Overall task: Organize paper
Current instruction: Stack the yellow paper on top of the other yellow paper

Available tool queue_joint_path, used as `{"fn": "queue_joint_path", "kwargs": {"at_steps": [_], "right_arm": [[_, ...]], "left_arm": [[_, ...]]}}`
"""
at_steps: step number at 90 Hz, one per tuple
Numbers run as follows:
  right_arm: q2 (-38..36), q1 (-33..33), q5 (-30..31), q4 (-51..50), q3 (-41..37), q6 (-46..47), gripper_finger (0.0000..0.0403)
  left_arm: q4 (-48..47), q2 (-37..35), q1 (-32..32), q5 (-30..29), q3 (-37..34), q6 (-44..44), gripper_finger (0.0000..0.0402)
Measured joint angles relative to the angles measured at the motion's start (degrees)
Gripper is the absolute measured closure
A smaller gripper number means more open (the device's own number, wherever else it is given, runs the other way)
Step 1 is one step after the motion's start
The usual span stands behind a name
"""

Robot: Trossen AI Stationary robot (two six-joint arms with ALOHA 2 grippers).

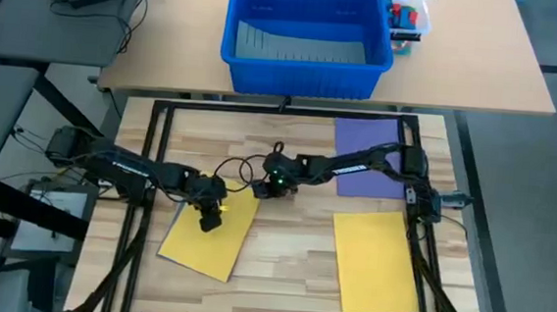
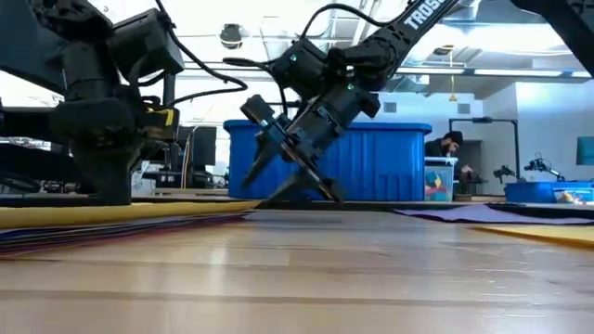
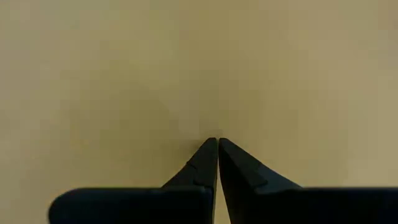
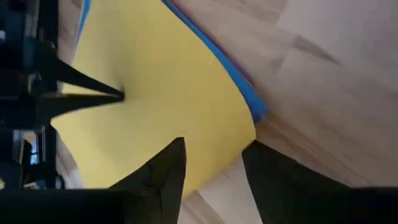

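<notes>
Left gripper (image 3: 217, 142), jaws closed, pins the yellow stack (image 1: 209, 232); right gripper (image 4: 211, 152), jaws wide, straddles its corner to lift.

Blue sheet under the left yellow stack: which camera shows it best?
Right wrist view: the blue sheet peeks out along the yellow sheet's edge. The low view shows only thin layered edges; the high and left wrist views show only yellow.

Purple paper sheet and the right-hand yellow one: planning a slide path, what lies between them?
Only bare wooden tabletop separates the purple paper sheet from the right-hand yellow paper sheet, per the high view.
</notes>
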Motion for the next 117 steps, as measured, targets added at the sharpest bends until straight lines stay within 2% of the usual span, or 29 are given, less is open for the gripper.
{"fn": "queue_joint_path", "kwargs": {"at_steps": [20, 26, 39, 47, 58, 66, 71, 85, 98, 117], "right_arm": [[0.01, 0.76, 0.34, 0.17, -0.04, -1.06, 0.0279], [0.01, 0.77, 0.35, 0.32, -0.04, -1.16, 0.0305], [0.01, 0.75, 0.38, -0.07, -0.04, -4.46, 0.0389], [0.01, 0.54, 0.57, -1.44, -0.04, -5.27, 0.0398], [-1.42, -0.19, 0.25, -5.68, -0.14, -8.46, 0.0402], [-6.36, -0.8, -3.17, -11.3, -0.09, -14.49, 0.0403], [-10.55, -1.32, -5.71, -18.26, 0.09, -19.82, 0.0403], [-21.03, -2.5, -13.01, -44.89, -0.02, -33.03, 0.0403], [-28.64, -2.42, -13.49, -67.41, -0.02, -37.45, 0.0403], [-35.3, 2.14, -12.98, -74.57, -7.92, -34.4, 0.0403]], "left_arm": [[1.71, 0.07, 0.0, -0.04, -0.11, 0.9, 0.0402], [1.75, 0.07, 0.0, -0.03, -0.11, 0.9, 0.0402], [1.78, 0.07, 0.0, -0.04, -0.11, 0.87, 0.0402], [1.41, 0.07, 0.0, -0.02, 0.02, 0.87, 0.0402], [-3.93, -1.14, 0.0, -0.02, 2.81, 1.5, 0.0402], [-10.06, -2.99, 0.0, -0.04, 6.33, 3.21, 0.0402], [-13.35, -4.25, 0.0, -0.03, 8.48, 4.15, 0.0402], [-19.75, -7.73, 0.0, -0.04, 12.68, 6.01, 0.0402], [-20.9, -10.38, 0.0, -0.02, 13.09, 5.99, 0.0402], [-20.72, -11.41, 0.0, -0.04, 13.14, 6.06, 0.0402]]}}
